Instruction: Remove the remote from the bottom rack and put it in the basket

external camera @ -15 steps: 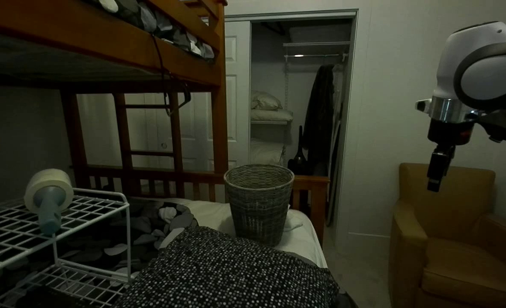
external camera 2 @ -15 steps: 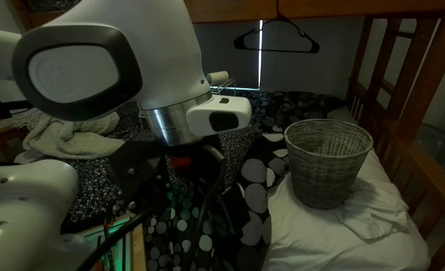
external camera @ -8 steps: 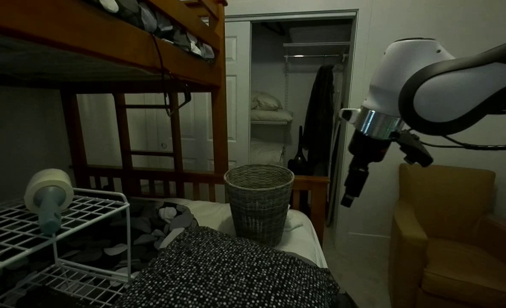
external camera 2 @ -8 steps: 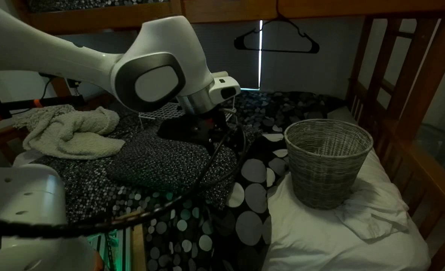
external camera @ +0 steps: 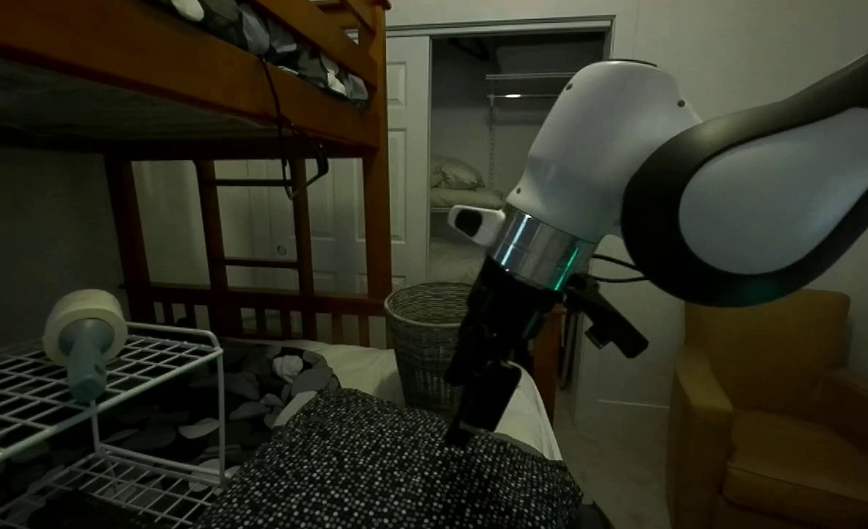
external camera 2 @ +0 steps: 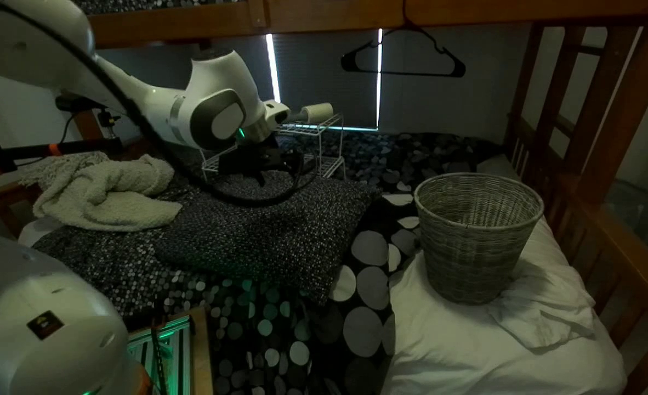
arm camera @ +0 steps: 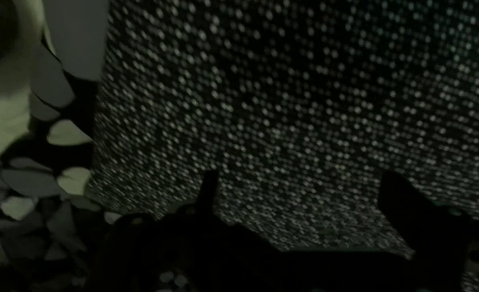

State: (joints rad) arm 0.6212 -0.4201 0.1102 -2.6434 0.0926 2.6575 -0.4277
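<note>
The bottom rack (external camera: 156, 464) is the lower tier of a white wire shelf; it also shows at the back in an exterior view (external camera 2: 332, 166). A dark shape (external camera: 74, 508) lies on it, too dim to tell whether it is the remote. The remote is not clearly visible anywhere. The grey woven basket (external camera 2: 469, 258) stands upright on the white sheet, its inside looking empty; my gripper partly covers it in an exterior view (external camera: 421, 353). My gripper (arm camera: 300, 173) (external camera: 463, 435) is open and empty, tilted downward above the speckled pillow (arm camera: 284, 121), apart from rack and basket.
A white roll with a blue-grey handle (external camera: 85, 345) lies on the rack's upper tier (external camera: 177, 360). A black hanger (external camera 2: 406, 71) hangs from the wooden bunk frame (external camera 2: 466, 13). A cream blanket (external camera 2: 110, 192) lies on the bed. A tan armchair (external camera: 786, 433) stands beside it.
The arm has swung over the bed and lowered, carrying the gripper toward the rack and above the speckled pillow. The basket, rack and roll have not moved.
</note>
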